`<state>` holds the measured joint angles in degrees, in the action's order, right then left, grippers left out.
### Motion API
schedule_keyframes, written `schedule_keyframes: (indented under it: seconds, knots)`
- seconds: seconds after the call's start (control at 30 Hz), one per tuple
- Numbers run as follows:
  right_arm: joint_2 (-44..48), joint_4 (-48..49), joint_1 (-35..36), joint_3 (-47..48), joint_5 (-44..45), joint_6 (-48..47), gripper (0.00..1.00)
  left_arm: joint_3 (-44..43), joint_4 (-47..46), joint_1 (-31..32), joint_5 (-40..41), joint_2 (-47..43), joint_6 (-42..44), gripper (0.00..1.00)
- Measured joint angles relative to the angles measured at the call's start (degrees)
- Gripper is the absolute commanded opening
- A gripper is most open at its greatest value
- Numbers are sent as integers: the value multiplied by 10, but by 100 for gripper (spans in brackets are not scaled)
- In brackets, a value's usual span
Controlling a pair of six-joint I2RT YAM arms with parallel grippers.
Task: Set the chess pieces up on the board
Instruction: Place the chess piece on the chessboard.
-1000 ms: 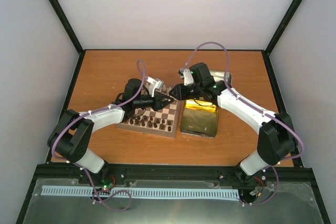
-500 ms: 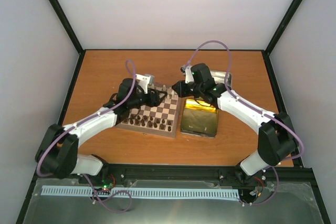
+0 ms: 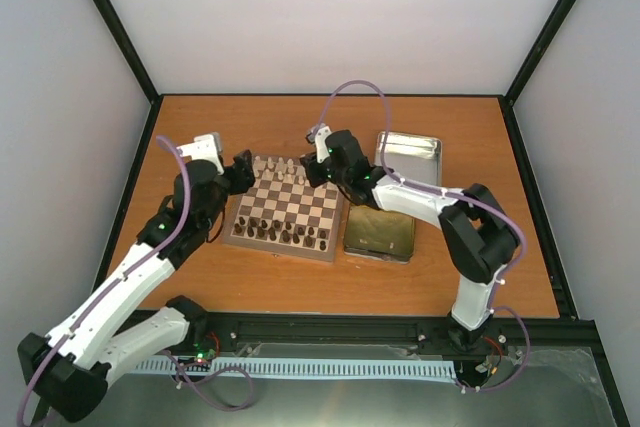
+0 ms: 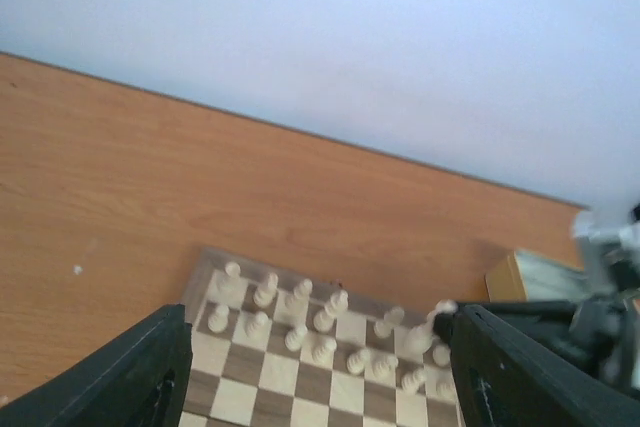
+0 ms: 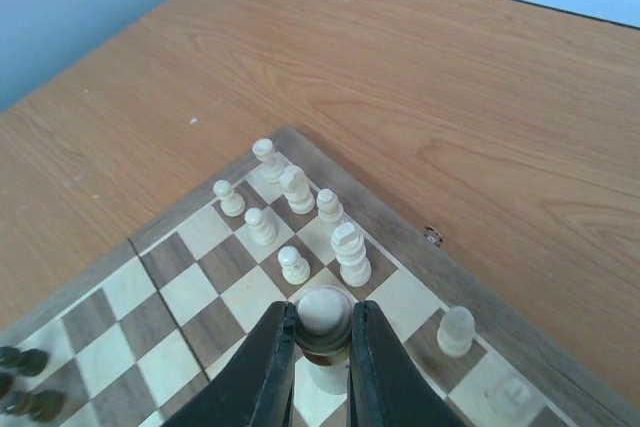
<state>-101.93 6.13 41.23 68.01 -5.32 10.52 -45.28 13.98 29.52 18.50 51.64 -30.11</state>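
Board (image 5: 118, 287): dark brown and cream checks, tan border, flat on tabletop (image 3: 200, 277) just beside gold tin (image 3: 380, 235). Cream-white chess pieces (image 5: 298, 190), tiny turned figures, stand upright in its two far rows. Right pincer (image 5: 322, 332) is clamped on a round-headed cream piece (image 5: 323, 309) above those rows. Left pincer (image 4: 318, 332) gapes, holding nothing, at the board's left edge.

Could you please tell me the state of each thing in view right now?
left gripper: open, empty.
right gripper: shut on one cream piece at the far side of the board.
other cream pieces: upright on the far rows.
dark pieces: upright on the near rows.
gold tin: uncovered.
silver lid: off, lying flat beyond the tin.
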Motion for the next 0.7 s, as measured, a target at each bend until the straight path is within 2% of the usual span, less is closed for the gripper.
schedule_keyframes:
  seconds: [0.27, 0.7]
  knots:
    - [-85, 46, 6, 27, 13, -15, 11, -12, 13, 0, 50, -45, 10, 73]
    - [-163, 55, 6, 83, 56, -15, 13, -12, 26, 0, 53, -38, 19, 73]
